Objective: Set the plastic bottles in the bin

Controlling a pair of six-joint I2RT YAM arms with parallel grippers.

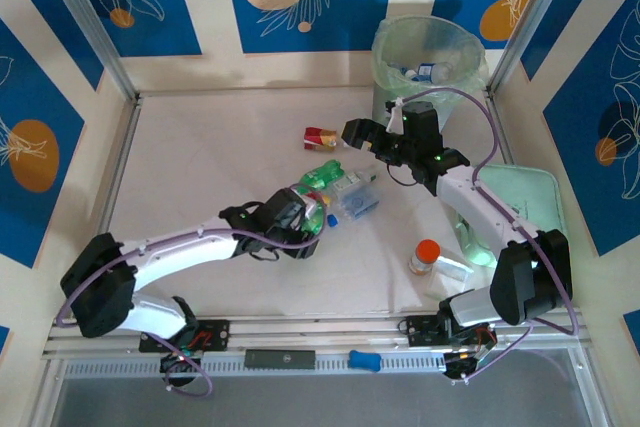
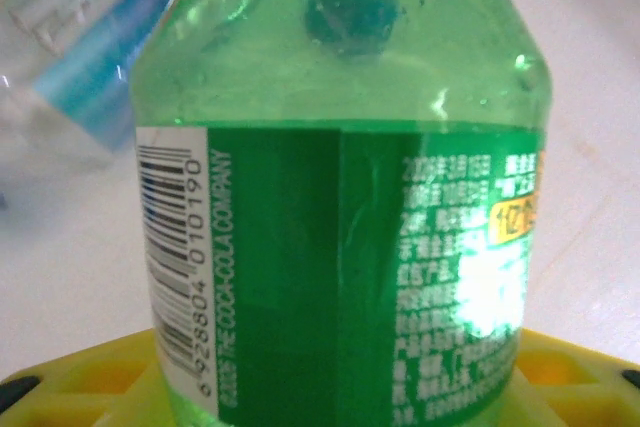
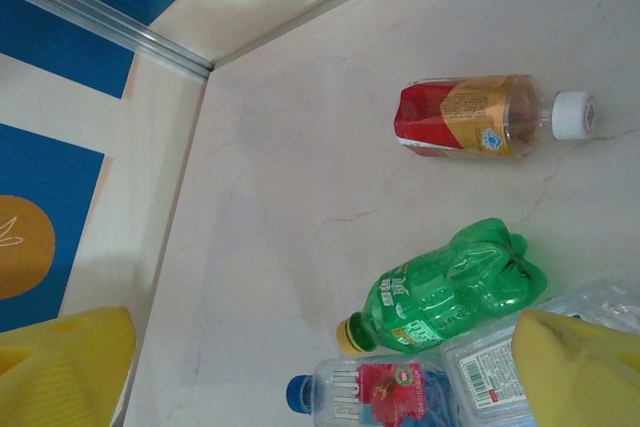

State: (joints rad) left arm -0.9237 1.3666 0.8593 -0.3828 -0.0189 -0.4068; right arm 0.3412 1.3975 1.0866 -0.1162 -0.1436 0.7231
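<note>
The left gripper (image 1: 303,215) pinched a green bottle (image 2: 340,247), the right gripper (image 1: 361,134) stood spread wide, and the bottle next needed lifting into the bin (image 1: 388,65).

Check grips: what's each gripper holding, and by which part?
Left gripper grips a green bottle around its labelled body. Right gripper is open and holds nothing.

A: L wrist cam, what's seen?
B: Green bottle (image 2: 340,247), v. close, shoulder toward top. Green label w/ white barcode strip (image 2: 172,257) on left.
A: Fingers (image 2: 90,385)?
B: Yellow, at bottom edge, against bottle both sides.
A: Bkgd?
B: Blurred clear bottle (image 2: 70,57), blue label, top left. Pale worktop (image 2: 590,97) at right.
</note>
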